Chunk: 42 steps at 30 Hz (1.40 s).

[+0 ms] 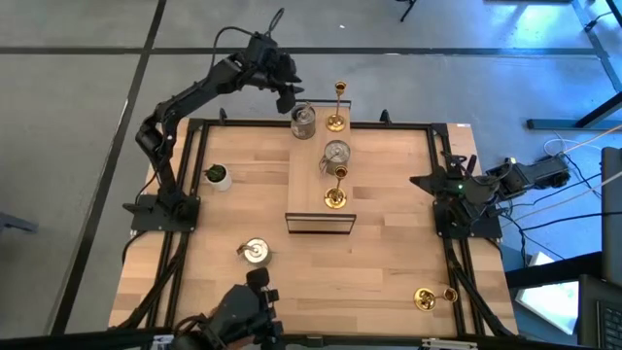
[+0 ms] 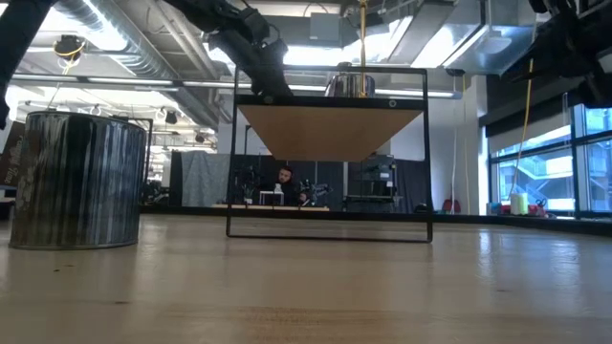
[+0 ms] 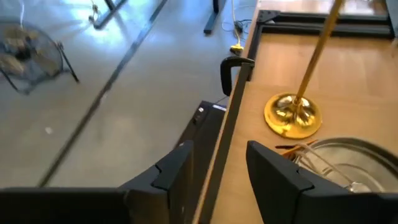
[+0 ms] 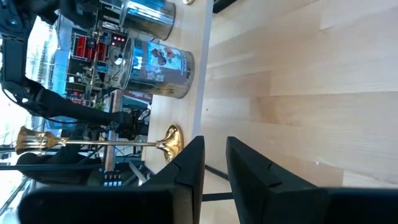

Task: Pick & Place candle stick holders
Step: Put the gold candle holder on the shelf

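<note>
The left arm reached from its base at the table's left edge, elbow bent outward, up toward the far edge, its wrist turned over the far end of the raised wooden shelf (image 1: 321, 185). The left gripper (image 1: 289, 100) hung just beside a squat silver holder (image 1: 303, 121) standing at the shelf's far left corner. In the left wrist view its fingers (image 3: 273, 180) stood a little apart with only the shelf edge between them, clamped on nothing; the silver holder's rim (image 3: 348, 158) lay just beside one finger, whether touching I could not tell.

A slim gold candlestick (image 1: 337, 105) stood upright at the shelf's far edge, near the silver holder. A second silver holder (image 1: 336, 153) sat mid-shelf, with another gold candlestick (image 1: 335, 187) just nearer. A third silver holder (image 1: 255, 251) sat on the table (image 1: 389, 253) near the front left, and a gold candlestick (image 1: 432, 297) stood upright near the front right.

The right arm waited folded at the table's right edge; the right gripper (image 4: 214, 165) had its fingers narrowly apart and empty
</note>
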Tool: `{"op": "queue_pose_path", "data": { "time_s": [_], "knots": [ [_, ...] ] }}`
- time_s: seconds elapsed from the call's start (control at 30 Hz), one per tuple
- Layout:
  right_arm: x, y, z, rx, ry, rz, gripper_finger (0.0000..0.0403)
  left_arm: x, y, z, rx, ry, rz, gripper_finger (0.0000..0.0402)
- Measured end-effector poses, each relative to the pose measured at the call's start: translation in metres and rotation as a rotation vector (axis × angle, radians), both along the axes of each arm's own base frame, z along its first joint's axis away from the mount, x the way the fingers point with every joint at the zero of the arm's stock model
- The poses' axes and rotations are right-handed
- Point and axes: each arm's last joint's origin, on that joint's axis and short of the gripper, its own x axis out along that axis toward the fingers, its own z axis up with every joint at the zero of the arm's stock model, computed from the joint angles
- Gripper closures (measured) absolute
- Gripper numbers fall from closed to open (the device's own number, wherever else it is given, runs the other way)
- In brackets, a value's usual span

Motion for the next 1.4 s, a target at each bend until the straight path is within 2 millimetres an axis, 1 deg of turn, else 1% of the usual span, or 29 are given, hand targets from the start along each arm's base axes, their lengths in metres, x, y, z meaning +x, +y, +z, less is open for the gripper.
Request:
{"op": "queue_pose_path", "data": {
  "time_s": [0.2,0.3,0.37,0.47,0.6,0.67,0.8,0.9,0.97,1.03,1.17,1.4],
  "knots": [
    [0.0,0.0,0.0,-0.028,0.018,0.024,0.0332,-0.002,0.001,-0.001,-0.09,-0.032,0.058,0.0281],
    [0.0,0.0,0.0,-0.063,0.034,0.054,0.0332,-0.003,0.001,-0.001,-0.128,-0.044,0.084,0.0298],
    [0.001,0.001,0.0,-0.085,0.037,0.067,0.0332,-0.005,-0.002,0.003,-0.152,-0.058,0.1,0.0313],
    [0.001,0.0,0.001,-0.12,0.049,0.08,0.0332,-0.011,-0.011,0.018,-0.148,-0.093,0.099,0.0343],
    [0.001,0.0,0.001,-0.168,0.068,0.103,0.0332,-0.021,-0.029,0.042,-0.105,-0.134,0.093,0.0391],
    [0.001,0.0,0.001,-0.182,0.073,0.111,0.0332,-0.025,-0.038,0.053,-0.115,-0.166,0.101,0.0397],
    [0.001,0.0,0.001,-0.207,0.083,0.125,0.0332,-0.028,-0.06,0.067,-0.162,-0.205,0.1,0.04],
    [0.001,0.001,0.001,-0.225,0.089,0.159,0.0332,-0.023,-0.079,0.073,-0.212,-0.22,0.087,0.0399],
    [0.002,0.002,0.001,-0.243,0.098,0.198,0.0332,-0.018,-0.094,0.074,-0.235,-0.203,0.123,0.0399],
    [0.002,0.003,0.001,-0.26,0.109,0.235,0.0332,-0.013,-0.11,0.075,-0.207,-0.17,0.186,0.04],
    [0.002,0.003,0.002,-0.288,0.111,0.264,0.0332,-0.005,-0.144,0.079,-0.185,-0.14,0.255,0.0399],
    [0.003,0.004,0.002,-0.306,0.112,0.278,0.0332,0.006,-0.197,0.074,-0.238,-0.071,0.296,0.04]
  ]
}}
